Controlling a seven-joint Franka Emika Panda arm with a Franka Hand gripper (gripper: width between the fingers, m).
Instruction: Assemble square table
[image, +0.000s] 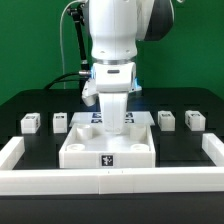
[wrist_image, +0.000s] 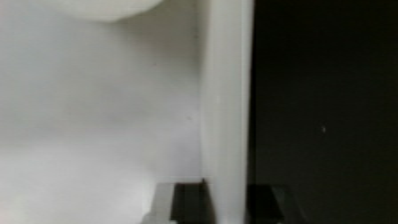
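The square table's top is a white tray-like slab with raised corners and a tag on its front side, lying at the middle of the black table. My gripper reaches straight down onto the slab's far edge. In the wrist view the slab's flat face fills one side, and its upright rim runs between my two dark fingers, which are shut on it. Two small white leg posts stand at the exterior view's left and two more at its right.
A long low white wall borders the work area at the front and turns back along both sides. A black cable hangs behind the arm. Beside the rim in the wrist view lies bare black table.
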